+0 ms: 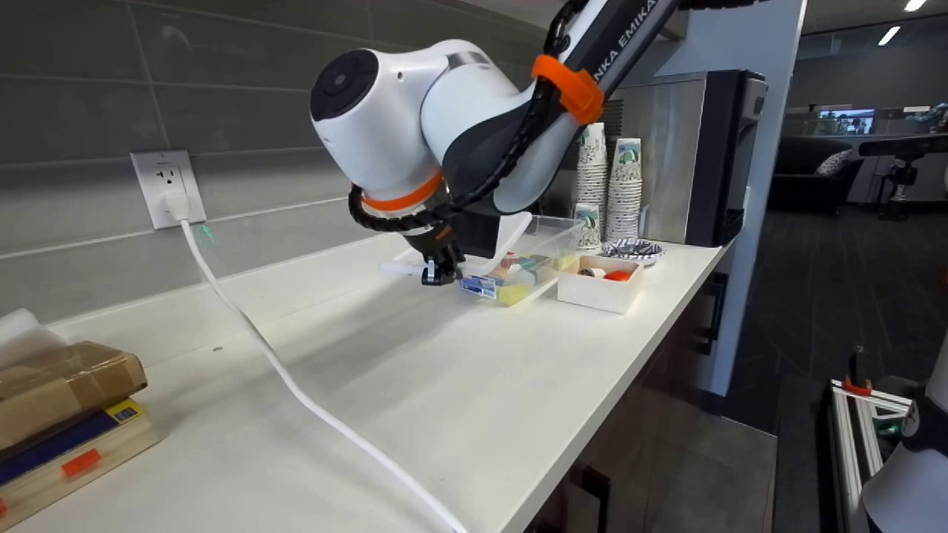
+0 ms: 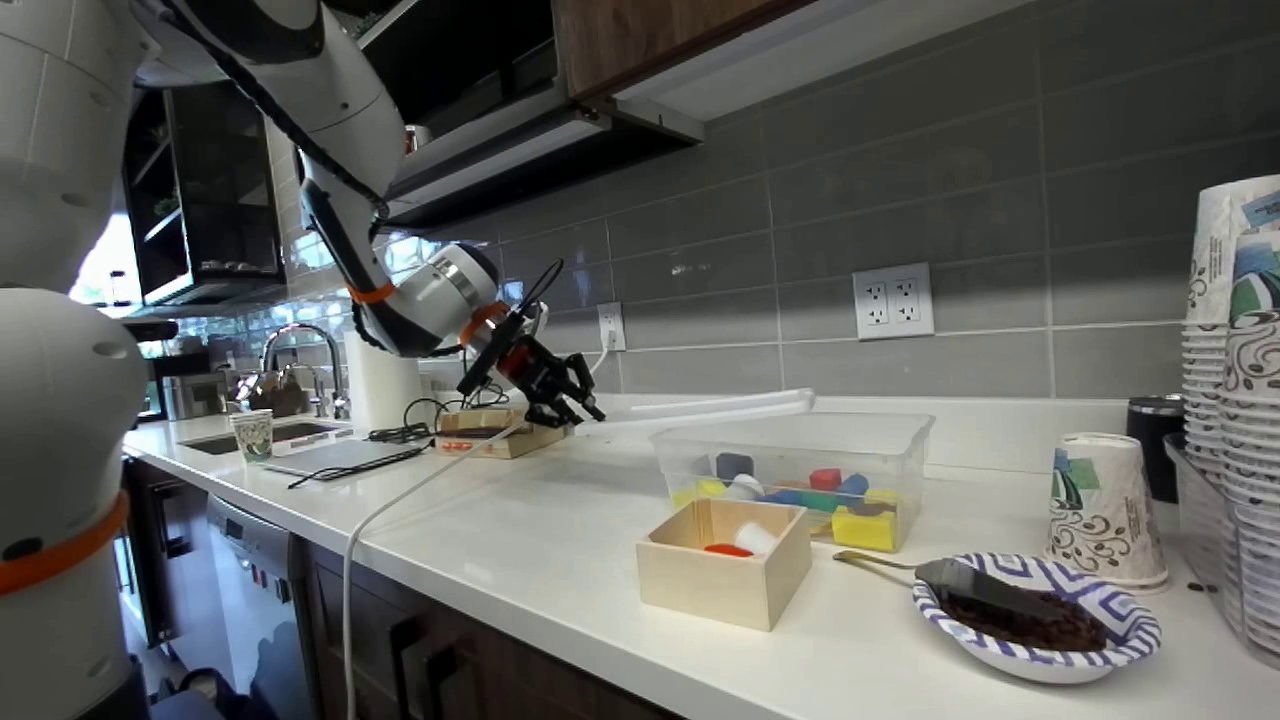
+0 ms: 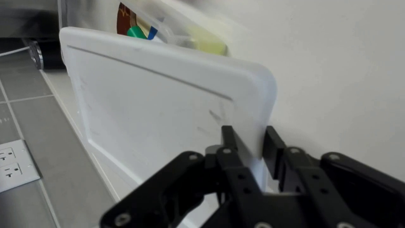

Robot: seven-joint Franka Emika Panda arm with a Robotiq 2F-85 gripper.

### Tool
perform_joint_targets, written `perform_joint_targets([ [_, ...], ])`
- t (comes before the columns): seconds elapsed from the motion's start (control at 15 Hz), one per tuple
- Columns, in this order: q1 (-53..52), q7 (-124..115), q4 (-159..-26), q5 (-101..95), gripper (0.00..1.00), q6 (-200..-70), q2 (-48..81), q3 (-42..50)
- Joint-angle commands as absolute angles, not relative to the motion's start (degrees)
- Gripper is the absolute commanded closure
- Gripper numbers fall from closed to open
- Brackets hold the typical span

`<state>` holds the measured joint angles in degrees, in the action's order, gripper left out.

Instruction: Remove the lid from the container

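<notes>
Gripper (image 3: pixel 249 136) astride edge of whitish lid (image 3: pixel 148 104). Lid tilted, off the container (image 2: pixel 872 446), jutting past its gripper-side end; can't tell if touching. Coloured blocks (image 2: pixel 826 479) inside container; wooden box (image 2: pixel 695 585) just beside container.

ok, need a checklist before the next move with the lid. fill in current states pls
1. Jaws astride the edge of the lid: ok, the wrist view shows one on each side.
2. Grip firm: cannot tell; contact on both sides is unclear.
3. Lid free of the container: cannot tell; they overlap in both exterior views, and whether they touch is unclear.
4. Lid clear of the small box: ok, apart in both exterior views.
5. Jaws clear of the white cable: ok, a gap shows in an exterior view.
6. Lid clear of the tiled wall: cannot tell; depth is hard to judge.
</notes>
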<state>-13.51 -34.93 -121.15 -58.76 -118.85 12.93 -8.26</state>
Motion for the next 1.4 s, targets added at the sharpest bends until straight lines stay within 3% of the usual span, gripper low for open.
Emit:
perform_joint_targets([
  [0.0, -15.1, -35.1, -118.3, -60.1, 0.93, -116.2, 16.2, -9.2],
  [1.33, -23.0, -26.6, -108.4, -58.4, 0.93, -108.6, 27.6, -12.5],
])
